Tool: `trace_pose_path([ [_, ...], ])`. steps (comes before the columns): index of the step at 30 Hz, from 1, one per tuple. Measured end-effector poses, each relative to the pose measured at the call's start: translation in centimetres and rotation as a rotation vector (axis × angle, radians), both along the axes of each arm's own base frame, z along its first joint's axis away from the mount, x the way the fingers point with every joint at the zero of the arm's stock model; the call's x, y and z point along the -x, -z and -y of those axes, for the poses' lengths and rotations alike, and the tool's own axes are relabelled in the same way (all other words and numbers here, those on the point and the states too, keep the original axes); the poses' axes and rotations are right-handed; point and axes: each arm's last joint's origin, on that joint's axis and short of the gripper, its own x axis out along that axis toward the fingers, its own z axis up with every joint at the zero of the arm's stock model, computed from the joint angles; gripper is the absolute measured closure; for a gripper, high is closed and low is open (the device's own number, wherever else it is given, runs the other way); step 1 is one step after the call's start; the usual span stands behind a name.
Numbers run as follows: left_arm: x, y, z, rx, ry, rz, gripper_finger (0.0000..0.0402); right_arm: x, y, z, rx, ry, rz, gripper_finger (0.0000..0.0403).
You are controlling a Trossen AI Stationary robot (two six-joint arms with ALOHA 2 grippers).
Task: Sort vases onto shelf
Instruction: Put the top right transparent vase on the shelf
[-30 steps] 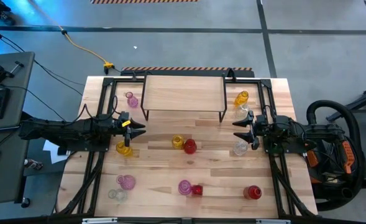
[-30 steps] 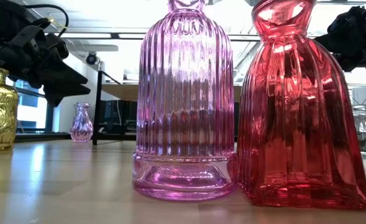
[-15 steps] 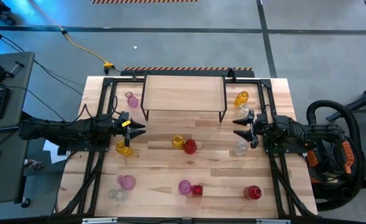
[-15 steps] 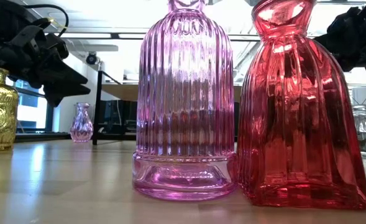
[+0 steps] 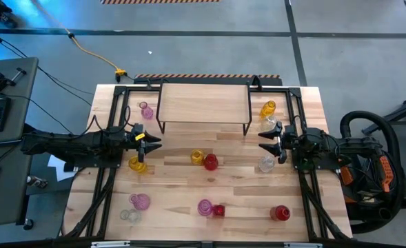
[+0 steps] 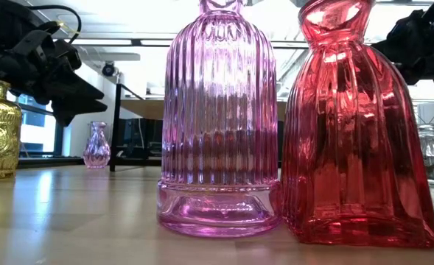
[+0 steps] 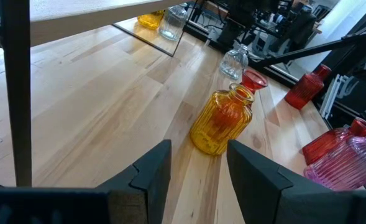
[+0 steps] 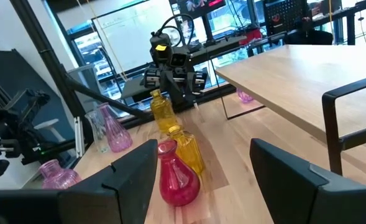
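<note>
The shelf (image 5: pixel 203 102), a light-wood board on black wire legs, stands at the table's far middle. Several glass vases stand upright on the tabletop: yellow (image 5: pixel 197 157) and red (image 5: pixel 210 162) at the centre, pink (image 5: pixel 205 207) and red (image 5: pixel 218 210) near the front, and others at both sides. My left gripper (image 5: pixel 151 140) hovers open at the table's left, pointing toward the centre, beside a yellow vase (image 5: pixel 138 164). My right gripper (image 5: pixel 266 141) hovers open at the right, facing it, between two clear vases (image 5: pixel 271 122) (image 5: pixel 267 163). In the wrist views, the left gripper (image 7: pixel 198 168) and the right gripper (image 8: pixel 201 168) have nothing between their fingers.
More vases stand apart: pink (image 5: pixel 146 110) left of the shelf, yellow (image 5: pixel 268 108) right of it, pink (image 5: pixel 140 201) and clear (image 5: pixel 127 215) at the front left, red (image 5: pixel 280 213) at the front right. Black frame rails (image 5: pixel 113 172) run along both table sides.
</note>
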Motion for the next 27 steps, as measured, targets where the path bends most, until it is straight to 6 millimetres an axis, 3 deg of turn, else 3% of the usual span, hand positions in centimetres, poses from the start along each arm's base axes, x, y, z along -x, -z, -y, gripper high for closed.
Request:
trace_pose_path([
  [7, 0.0, 0.0, 0.0, 0.0, 0.0, 0.0, 0.0254, 0.0, 0.0, 0.0, -0.009, -0.002, 0.001, 0.0159],
  [13, 0.0, 0.0, 0.0, 0.0, 0.0, 0.0, 0.0254, 0.3, -0.7, 0.0, -0.139, -0.002, -0.015, 0.0159],
  [17, 0.0, 0.0, 0.0, 0.0, 0.0, 0.0, 0.0254, 1.1, -3.1, 0.1, -0.186, 0.034, -0.04, 0.0159],
  [21, 0.0, 0.0, 0.0, 0.0, 0.0, 0.0, 0.0254, 2.3, -6.9, 0.4, -0.175, 0.124, -0.055, 0.0159],
  [27, 0.0, 0.0, 0.0, 0.0, 0.0, 0.0, 0.0254, 2.9, -12.0, 0.6, -0.126, 0.225, -0.231, 0.0159],
])
